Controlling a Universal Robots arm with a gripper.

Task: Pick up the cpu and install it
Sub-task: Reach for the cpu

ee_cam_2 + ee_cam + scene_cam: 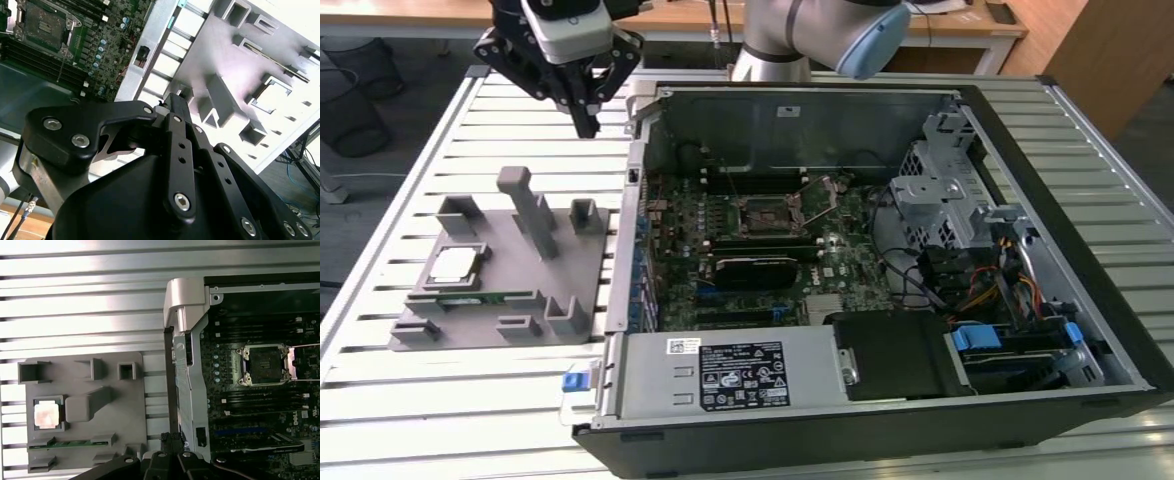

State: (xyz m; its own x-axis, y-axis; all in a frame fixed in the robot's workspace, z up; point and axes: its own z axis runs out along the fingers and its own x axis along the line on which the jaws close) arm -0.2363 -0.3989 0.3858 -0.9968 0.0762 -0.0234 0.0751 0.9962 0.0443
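Ribbed, bright metal slat table [440,400]. Set on it: open boxy case [787,125], green board inside, square socket [765,212]. Beside case, matte grey moulded holder [507,268]. Seated in its square pocket: cpu [454,265], flat, silvery face up. Poised above table near case corner: gripper [587,118], jaws closed, empty.

You have the cpu [454,265], a small flat square chip with a silvery-white metal top, lying flat and top-up in a square recess of the grey plastic holder [507,275]. It sits at the exterior view's left, well apart from the open computer case [720,450]. In the first wrist view the cpu [46,415] looks pale and glary.
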